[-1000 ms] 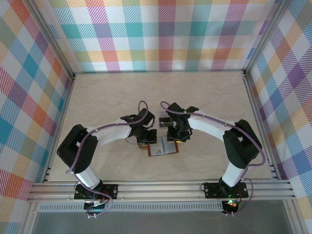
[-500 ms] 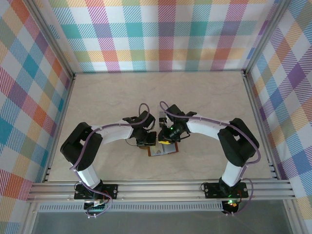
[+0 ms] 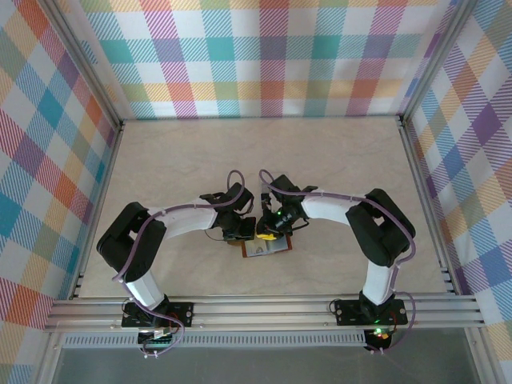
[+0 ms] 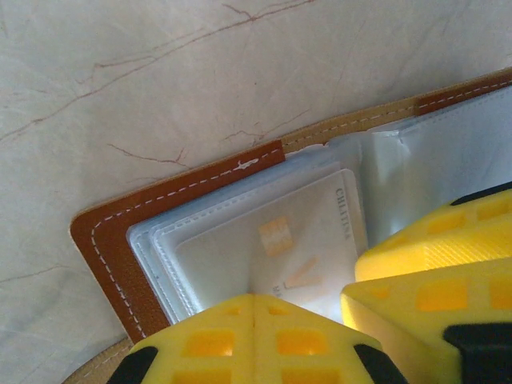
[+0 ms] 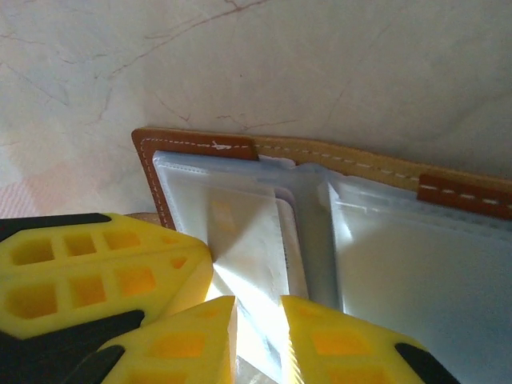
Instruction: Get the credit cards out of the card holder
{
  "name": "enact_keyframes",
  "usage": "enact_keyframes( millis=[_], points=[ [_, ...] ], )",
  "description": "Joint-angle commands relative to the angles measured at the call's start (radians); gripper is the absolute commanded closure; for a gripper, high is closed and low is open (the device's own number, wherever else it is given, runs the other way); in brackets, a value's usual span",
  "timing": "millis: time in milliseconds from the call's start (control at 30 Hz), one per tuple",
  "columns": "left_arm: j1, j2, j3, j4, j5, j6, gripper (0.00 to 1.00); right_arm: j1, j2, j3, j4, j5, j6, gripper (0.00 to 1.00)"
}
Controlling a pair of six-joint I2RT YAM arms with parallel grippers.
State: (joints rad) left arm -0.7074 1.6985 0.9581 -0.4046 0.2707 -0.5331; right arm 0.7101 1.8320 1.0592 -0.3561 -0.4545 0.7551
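Note:
The reddish-brown card holder (image 3: 268, 249) lies open on the table, its clear-plastic pockets facing up. A whitish credit card (image 4: 296, 240) with a gold chip sits inside the left pocket, beside the leather corner (image 4: 104, 240). My left gripper (image 3: 240, 233) is shut, and its joined tips (image 4: 254, 298) press down on that pocket. My right gripper (image 3: 270, 234) is right next to it. Its yellow fingers (image 5: 258, 320) stand a narrow gap apart over the inner edge of the pocketed card (image 5: 248, 240). The other cards are hidden.
The pale marble-patterned tabletop (image 3: 336, 168) stretches out behind the card holder. Plaid walls and aluminium frame rails (image 3: 264, 308) enclose the space. The two grippers are almost touching over the wallet's left half.
My right gripper has slid left and lowered onto the card holder, ending close beside the left gripper. The left gripper has shifted only slightly.

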Motion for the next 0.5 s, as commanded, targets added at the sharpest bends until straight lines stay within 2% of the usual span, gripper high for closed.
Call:
enact_keyframes(
  millis=[0,467],
  points=[
    [-0.013,-0.007,-0.010,-0.049,-0.026,0.015,1.00,0.002,0.019,0.002,-0.020,0.018,-0.016,0.78],
    [-0.013,-0.022,-0.009,-0.063,-0.037,0.013,0.96,0.002,-0.001,0.024,-0.134,0.147,-0.066,0.78]
  ],
)
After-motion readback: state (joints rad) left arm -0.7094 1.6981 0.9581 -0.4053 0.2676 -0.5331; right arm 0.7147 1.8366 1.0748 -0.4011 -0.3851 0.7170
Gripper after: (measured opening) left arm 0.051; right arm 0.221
